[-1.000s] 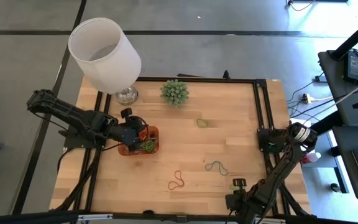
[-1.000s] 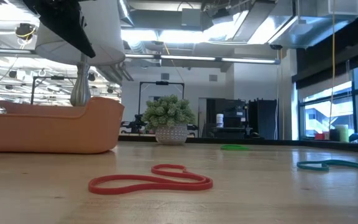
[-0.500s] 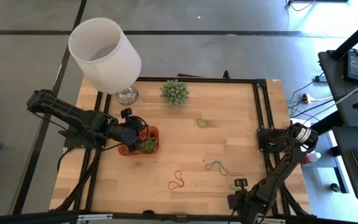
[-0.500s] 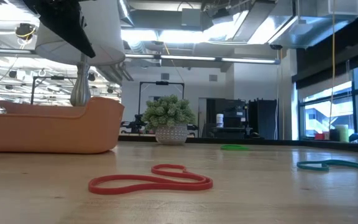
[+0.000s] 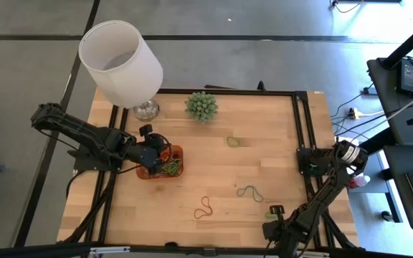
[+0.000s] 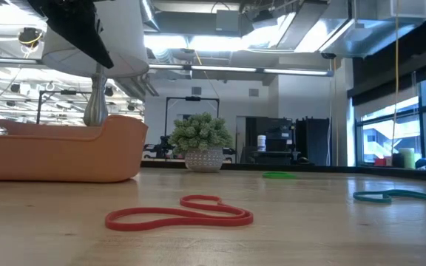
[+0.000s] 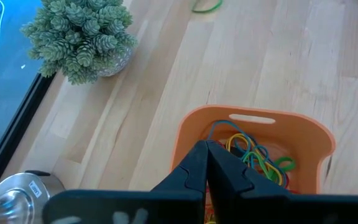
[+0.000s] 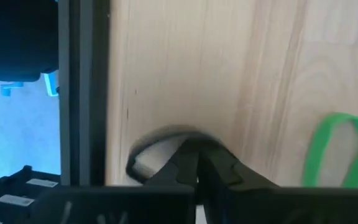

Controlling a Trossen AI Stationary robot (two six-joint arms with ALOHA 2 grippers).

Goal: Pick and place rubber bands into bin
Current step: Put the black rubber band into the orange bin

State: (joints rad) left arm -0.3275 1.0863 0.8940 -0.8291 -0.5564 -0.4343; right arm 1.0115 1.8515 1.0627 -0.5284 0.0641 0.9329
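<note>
The orange bin (image 5: 160, 162) stands on the table's left part and holds several rubber bands (image 7: 253, 155) in green, yellow and blue. My left gripper (image 7: 205, 149) is shut and hangs over the bin's left end (image 5: 153, 154); I see nothing between its fingers. Loose bands lie flat on the wood: an orange-red one (image 5: 205, 208), a blue-grey one (image 5: 249, 192), a green one (image 5: 233, 142) farther back, and a green one (image 8: 337, 149) beside my right gripper. My right gripper (image 8: 194, 152) is closing on a black rubber band at the table's near right edge (image 5: 274, 213).
A white lampshade on a metal foot (image 5: 120, 63) stands at the far left corner. A spiky green ball plant (image 5: 201, 106) stands at the far middle. A black frame rail (image 5: 301, 129) runs along the table's right side. The bare wood between the bands is open.
</note>
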